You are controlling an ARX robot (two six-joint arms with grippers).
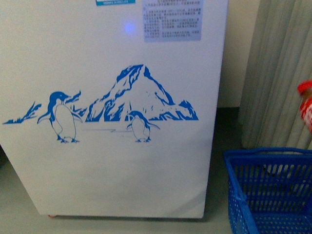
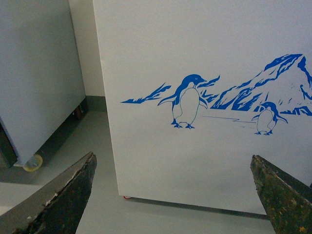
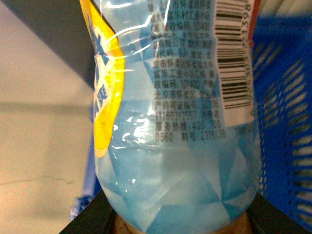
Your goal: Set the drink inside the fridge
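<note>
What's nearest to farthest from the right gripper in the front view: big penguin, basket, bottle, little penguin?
1. Bottle, in its grip, right edge.
2. Basket, lower right, just below.
3. Little penguin, middle of the fridge.
4. Big penguin, farther left.

I see a blue plastic basket (image 1: pixel 265 190) low on the right, by grey floor (image 1: pixel 222 161). Pale pleated curtains (image 1: pixel 278 73) hang behind it.

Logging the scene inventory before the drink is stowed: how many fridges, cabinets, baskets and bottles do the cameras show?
fridge: 1
grey-white cabinet: 1
blue basket: 1
drink: 1
Total: 4
</note>
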